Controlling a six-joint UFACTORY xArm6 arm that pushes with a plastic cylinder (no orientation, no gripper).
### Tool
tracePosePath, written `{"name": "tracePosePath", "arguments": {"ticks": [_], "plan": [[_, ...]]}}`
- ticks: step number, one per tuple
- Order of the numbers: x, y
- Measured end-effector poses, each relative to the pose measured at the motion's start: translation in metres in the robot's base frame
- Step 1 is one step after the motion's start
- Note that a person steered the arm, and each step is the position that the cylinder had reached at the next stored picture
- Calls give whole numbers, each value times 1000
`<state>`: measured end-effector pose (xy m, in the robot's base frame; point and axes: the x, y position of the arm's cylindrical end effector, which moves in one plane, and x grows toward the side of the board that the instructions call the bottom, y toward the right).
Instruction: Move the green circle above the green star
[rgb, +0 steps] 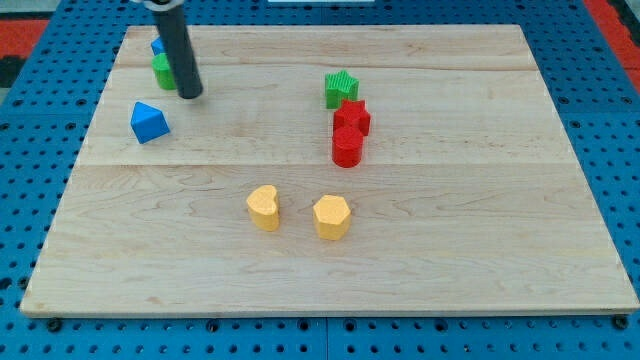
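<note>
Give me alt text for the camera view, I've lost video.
My tip sits just right of the green circle near the wooden board's top-left corner, far left of the green star. Two red blocks sit just below the star.

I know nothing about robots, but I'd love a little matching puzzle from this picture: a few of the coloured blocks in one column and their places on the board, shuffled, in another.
Blocks:
1. green star block
2. yellow heart-shaped block
3. blue block standing alone
4. green round block

Places:
A. view's left, below the rod's tip
B. just above the red blocks
C. partly hidden behind the rod
D. left of the yellow hexagonal block

Pairs: 1-B, 2-D, 3-A, 4-C
</note>
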<state>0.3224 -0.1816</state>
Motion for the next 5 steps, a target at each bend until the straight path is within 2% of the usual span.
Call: {"name": "tracePosePath", "arguments": {"ticks": [1, 2, 4, 5], "plan": [[-5, -2], [-27, -32], [-16, -123], [-34, -104]]}}
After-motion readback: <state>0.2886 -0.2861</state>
